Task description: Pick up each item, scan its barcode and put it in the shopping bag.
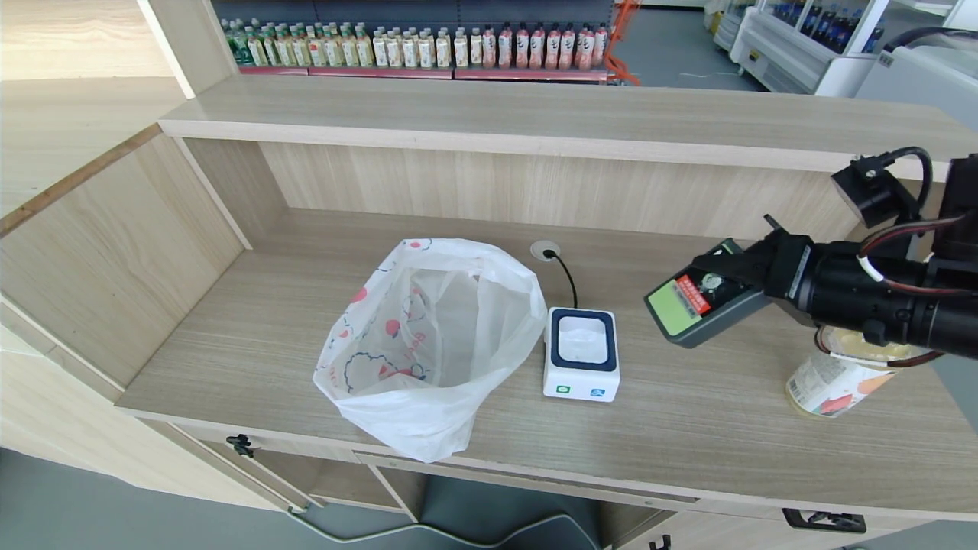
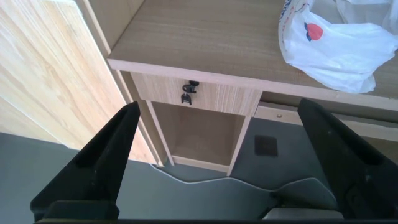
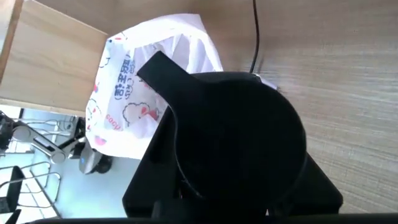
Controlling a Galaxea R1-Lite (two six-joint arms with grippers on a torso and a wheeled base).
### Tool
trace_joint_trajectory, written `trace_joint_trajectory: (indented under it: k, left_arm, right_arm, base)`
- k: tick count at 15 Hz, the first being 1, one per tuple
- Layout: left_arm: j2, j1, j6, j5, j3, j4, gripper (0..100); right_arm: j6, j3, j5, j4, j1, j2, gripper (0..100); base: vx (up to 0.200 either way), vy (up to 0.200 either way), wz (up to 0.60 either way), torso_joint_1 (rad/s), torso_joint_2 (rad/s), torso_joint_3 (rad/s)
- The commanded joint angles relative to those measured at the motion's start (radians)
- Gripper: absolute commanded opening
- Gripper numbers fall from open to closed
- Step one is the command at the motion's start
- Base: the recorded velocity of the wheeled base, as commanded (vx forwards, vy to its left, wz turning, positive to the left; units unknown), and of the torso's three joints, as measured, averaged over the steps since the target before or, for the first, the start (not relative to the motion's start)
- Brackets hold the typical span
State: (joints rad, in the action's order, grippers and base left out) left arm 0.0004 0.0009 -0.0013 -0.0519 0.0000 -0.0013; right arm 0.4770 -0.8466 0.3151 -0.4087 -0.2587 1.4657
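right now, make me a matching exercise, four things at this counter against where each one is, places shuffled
1 shopping bag
2 scanner
3 green box
4 labelled cup

a standing at the counter's right end
b held in the right tool, off the counter
c open, at the front edge
d mid-counter, cable running to the back

Pairs: 1-c, 2-d, 3-b, 4-a

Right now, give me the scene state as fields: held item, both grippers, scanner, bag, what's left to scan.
held item: box, dark with a green face, tilted, lifted off the counter
right gripper: shut on box, to the right of the scanner
left gripper: open, empty, low by the counter's front
scanner: white, beside the shopping bag
shopping bag: open, no item visible inside
left to scan: labelled container, under the right arm
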Motion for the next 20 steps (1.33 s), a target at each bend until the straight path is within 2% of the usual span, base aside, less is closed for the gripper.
trace_joint_trajectory:
  k: [1, 4, 8, 11, 20]
  left_arm:
    - [0.000, 0.001, 0.000, 0.000, 0.000, 0.000, 100]
    - [0.000, 0.001, 0.000, 0.000, 0.000, 0.000, 100]
    - [0.000, 0.001, 0.000, 0.000, 0.000, 0.000, 100]
    - [0.000, 0.001, 0.000, 0.000, 0.000, 0.000, 100]
    - [0.000, 0.001, 0.000, 0.000, 0.000, 0.000, 100]
  right_arm:
    - [0.003, -0.019, -0.001, -0.010, -0.047, 0.079, 0]
    - [0.000, -0.019, -0.007, -0.079, -0.074, 0.142, 0]
    - [0.002, -0.051, -0.002, -0.096, -0.100, 0.202, 0]
    - [0.003, -0.109, -0.002, -0.114, -0.105, 0.274, 0]
    - [0.000, -0.160, 0.007, -0.196, -0.122, 0.418, 0]
  base:
    - [0.000, 0.000, 0.00, 0.000, 0.00, 0.000]
    - [0.000, 0.000, 0.00, 0.000, 0.00, 0.000]
    - [0.000, 0.000, 0.00, 0.000, 0.00, 0.000]
    - [0.000, 0.000, 0.00, 0.000, 0.00, 0.000]
    - [0.000, 0.000, 0.00, 0.000, 0.00, 0.000]
